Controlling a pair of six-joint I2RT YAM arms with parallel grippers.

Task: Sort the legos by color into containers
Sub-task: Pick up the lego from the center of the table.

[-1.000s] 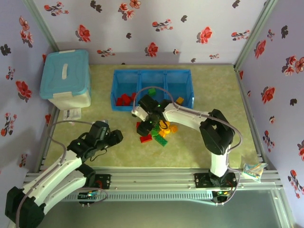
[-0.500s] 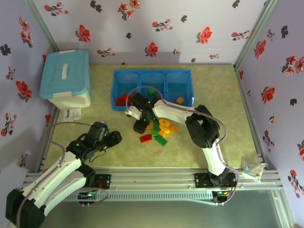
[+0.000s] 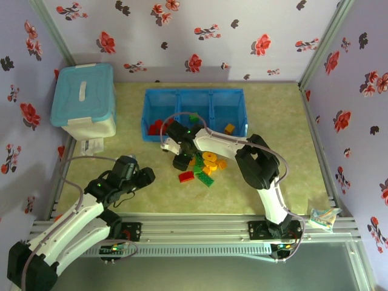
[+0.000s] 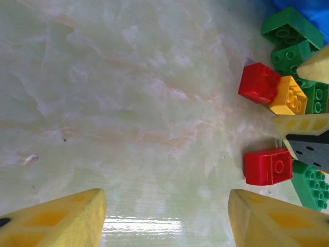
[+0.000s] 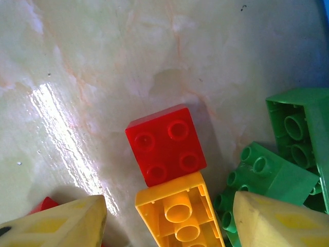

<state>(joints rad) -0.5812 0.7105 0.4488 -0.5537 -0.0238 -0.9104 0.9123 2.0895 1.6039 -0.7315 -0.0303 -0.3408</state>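
The legos lie in a loose pile [image 3: 204, 167] of red, green and orange bricks in front of the blue tray [image 3: 194, 92]. Its left compartment holds red bricks [image 3: 157, 127], the middle a green one [image 3: 194, 117], the right an orange one [image 3: 229, 128]. My right gripper [image 3: 180, 160] is open, low at the pile's left edge. In the right wrist view an upturned orange brick [image 5: 180, 213] lies between its fingers [image 5: 277, 221], touching a red square brick [image 5: 165, 144]. My left gripper [image 4: 167, 221] is open over bare table, and a red brick [image 4: 266, 165] lies just right of it.
A pale blue lidded box [image 3: 83, 100] stands at the back left with a paper label [image 3: 92, 145] in front of it. Green bricks [image 5: 272, 175] crowd the right finger. Flowered walls close in the table. A small packet [image 3: 322, 217] lies at the front right rail.
My right gripper has shifted left from the middle of the pile to its left edge, and its elbow swung left. The left arm has barely moved.
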